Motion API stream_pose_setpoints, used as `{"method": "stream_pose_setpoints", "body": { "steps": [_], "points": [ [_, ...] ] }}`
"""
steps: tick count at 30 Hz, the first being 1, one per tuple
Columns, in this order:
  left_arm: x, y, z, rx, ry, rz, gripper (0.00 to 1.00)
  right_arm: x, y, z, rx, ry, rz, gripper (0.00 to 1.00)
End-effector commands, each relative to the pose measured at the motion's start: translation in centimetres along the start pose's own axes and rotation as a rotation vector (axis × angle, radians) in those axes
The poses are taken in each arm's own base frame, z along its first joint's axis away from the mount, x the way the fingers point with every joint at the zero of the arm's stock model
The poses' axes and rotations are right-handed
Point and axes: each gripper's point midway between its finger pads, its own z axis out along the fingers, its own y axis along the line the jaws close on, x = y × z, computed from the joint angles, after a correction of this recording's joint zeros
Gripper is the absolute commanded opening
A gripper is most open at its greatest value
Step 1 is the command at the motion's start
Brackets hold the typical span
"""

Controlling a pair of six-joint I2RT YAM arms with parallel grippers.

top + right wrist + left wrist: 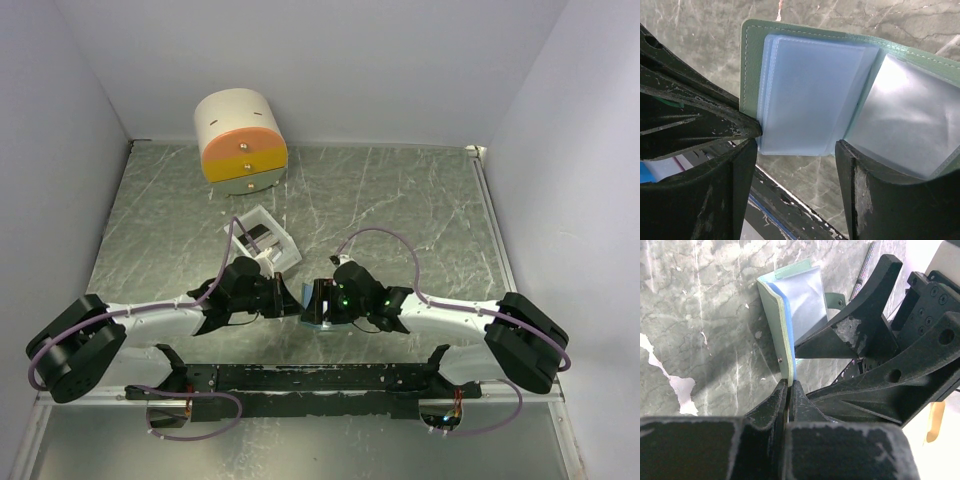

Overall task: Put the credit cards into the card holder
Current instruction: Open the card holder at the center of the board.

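Note:
The card holder [311,301] is held up between my two grippers, near the table's front middle. It is grey-green outside [775,325], and its pale blue sleeves [810,95] are spread open. My left gripper [789,383] is shut on the holder's lower edge. My right gripper [796,150] is open, its fingers [865,190] standing either side of a sleeve's lower edge. That gripper's black fingers [855,335] press against the blue inside in the left wrist view. Dark flat credit cards [260,238] seem to lie in a white box; they are too small to be sure.
The white open-topped box [283,246] stands just behind the left gripper. A big cream cylinder with orange and yellow drawers [240,140] sits at the back left. White walls close in the marbled table [400,200]. A black rail [300,380] runs along the front.

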Motion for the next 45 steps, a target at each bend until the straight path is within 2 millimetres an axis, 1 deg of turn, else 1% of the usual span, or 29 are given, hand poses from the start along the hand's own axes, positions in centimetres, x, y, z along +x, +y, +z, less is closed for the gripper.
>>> {"method": "stream_pose_setpoints", "body": {
  "steps": [1, 5, 7, 11, 14, 16, 21, 27, 32, 35, 36, 38, 40, 42, 43, 44, 45],
  "points": [
    [-0.9, -1.0, -0.2, 0.032, -0.044, 0.019, 0.07, -0.6, 0.5, 0.0, 0.002, -0.017, 0.003, 0.62],
    [-0.7, -0.8, -0.1, 0.026, -0.039, 0.017, 0.07, -0.6, -0.3, 0.0, 0.052, -0.018, 0.009, 0.59],
    [-0.6, -0.5, -0.1, 0.013, -0.035, 0.013, 0.07, -0.8, -0.3, -0.1, 0.057, -0.024, 0.007, 0.59],
    [-0.5, 0.0, -0.1, -0.003, -0.036, 0.012, 0.07, -1.3, -0.4, -0.7, 0.077, -0.043, 0.001, 0.6],
    [-0.4, 0.1, -0.1, -0.003, -0.036, 0.013, 0.07, -1.3, -0.8, -0.8, 0.098, -0.042, -0.003, 0.61],
    [-0.4, 0.1, -0.1, -0.007, -0.038, 0.015, 0.07, -1.3, -0.6, -0.8, 0.095, -0.037, -0.007, 0.61],
    [-0.3, 0.5, 0.0, -0.024, -0.035, 0.014, 0.07, -1.8, -0.5, -1.4, 0.106, -0.053, -0.011, 0.67],
    [-0.2, 0.7, 0.0, -0.029, -0.033, 0.012, 0.07, -2.9, -1.3, -2.6, 0.194, -0.076, -0.039, 0.71],
    [-0.1, 1.0, 0.0, -0.039, -0.034, 0.012, 0.07, -4.2, -1.2, -4.1, 0.243, -0.11, -0.046, 0.79],
    [0.0, 1.1, 0.0, -0.039, -0.031, 0.008, 0.07, -5.0, -0.5, -4.8, 0.231, -0.137, -0.046, 0.8],
    [0.0, 1.2, 0.0, -0.04, -0.031, 0.008, 0.07, -5.1, -0.2, -4.8, 0.217, -0.142, -0.045, 0.79],
    [0.0, 1.3, 0.0, -0.048, -0.03, 0.009, 0.07, -5.2, 0.4, -4.7, 0.179, -0.151, -0.044, 0.72],
    [0.0, 1.5, 0.0, -0.056, -0.031, 0.009, 0.07, -5.0, 0.7, -4.2, 0.145, -0.151, -0.042, 0.61],
    [0.1, 1.6, 0.0, -0.064, -0.03, 0.004, 0.07, -4.6, 0.4, -3.4, 0.148, -0.14, -0.036, 0.48],
    [0.1, 1.8, -0.1, -0.072, -0.029, 0.002, 0.08, -4.5, 0.1, -3.1, 0.157, -0.136, -0.034, 0.45],
    [0.1, 1.8, -0.1, -0.078, -0.03, -0.002, 0.12, -4.3, -0.2, -2.8, 0.165, -0.131, -0.033, 0.42],
    [0.1, 1.9, -0.2, -0.088, -0.03, -0.004, 0.19, -4.2, -0.5, -2.4, 0.173, -0.127, -0.032, 0.39]
  ]
}}
